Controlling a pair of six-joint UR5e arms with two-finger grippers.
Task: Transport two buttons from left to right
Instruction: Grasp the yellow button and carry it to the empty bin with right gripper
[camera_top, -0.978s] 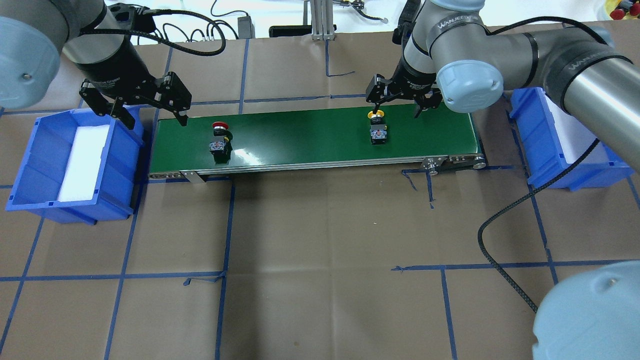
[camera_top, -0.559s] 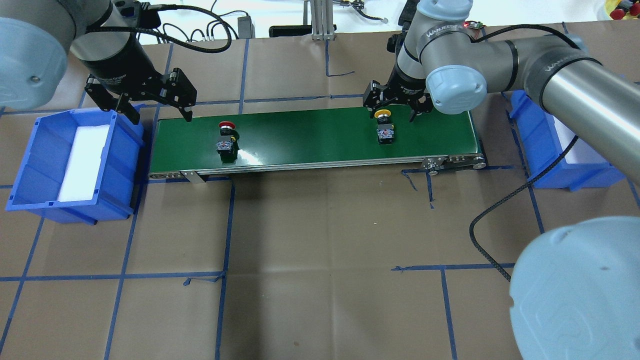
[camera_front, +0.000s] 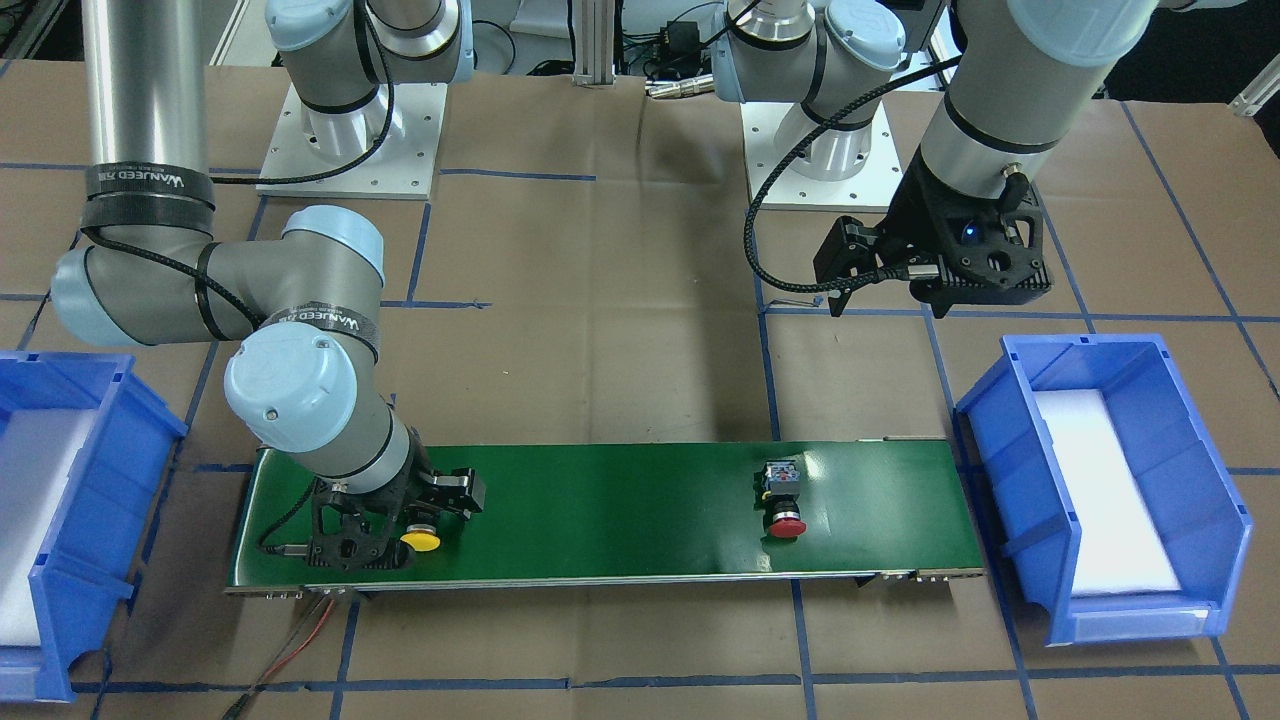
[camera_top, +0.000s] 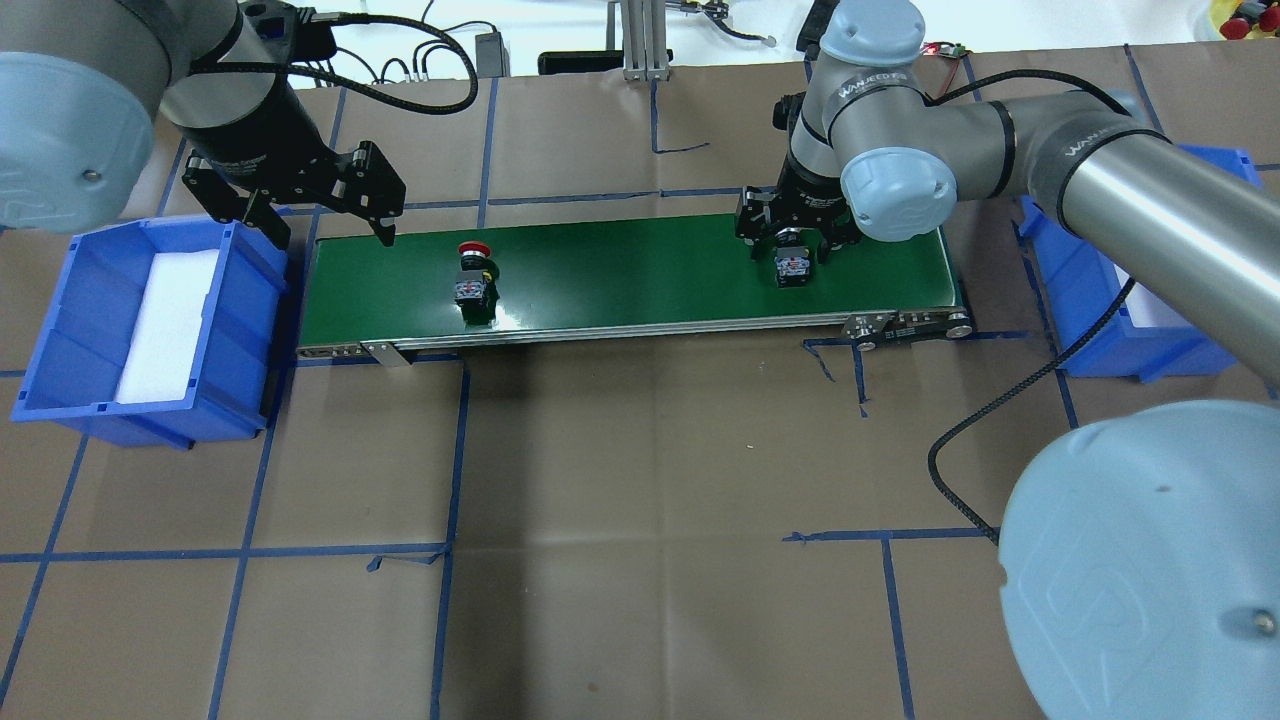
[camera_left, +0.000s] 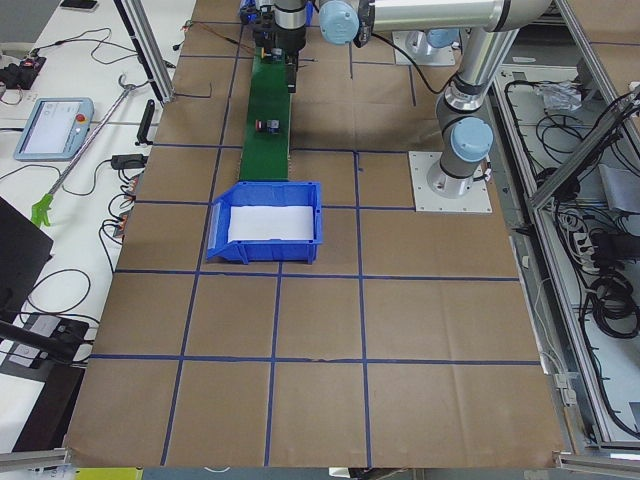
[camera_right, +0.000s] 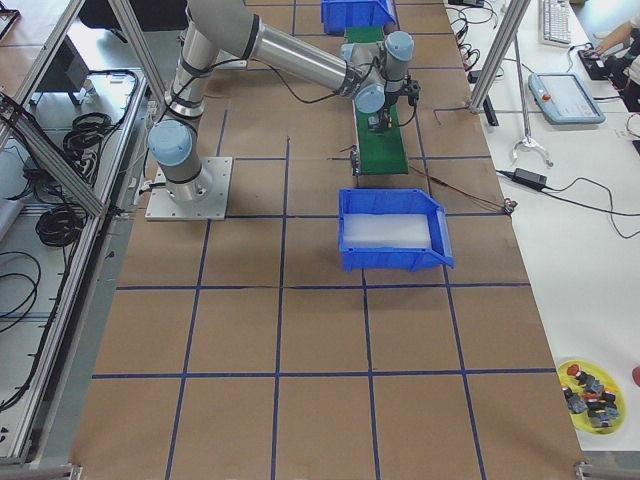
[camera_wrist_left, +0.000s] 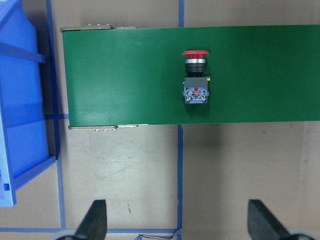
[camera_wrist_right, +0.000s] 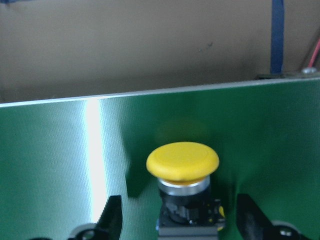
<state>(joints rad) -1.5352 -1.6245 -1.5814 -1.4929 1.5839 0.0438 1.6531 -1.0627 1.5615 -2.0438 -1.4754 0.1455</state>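
Note:
The yellow button (camera_wrist_right: 183, 161) lies on the green conveyor belt (camera_top: 620, 270) near its right end. In the overhead view only its switch body (camera_top: 795, 266) shows. My right gripper (camera_top: 797, 240) is low over it and open, with one finger on each side and a gap to each. The front view shows the yellow cap (camera_front: 420, 541) beside that gripper (camera_front: 400, 525). The red button (camera_top: 474, 275) lies on the belt's left part, also in the left wrist view (camera_wrist_left: 195, 75). My left gripper (camera_top: 330, 228) is open and empty, above the belt's left end.
A blue bin with a white foam liner (camera_top: 245, 330) stands off the belt's left end. A second blue bin (camera_top: 1075, 290) stands off its right end, partly behind my right arm. Brown paper with blue tape lines covers the table.
Both buttons have moved to the right along the belt. My right gripper has come down around the yellow button. My left gripper has shifted a little to the right.

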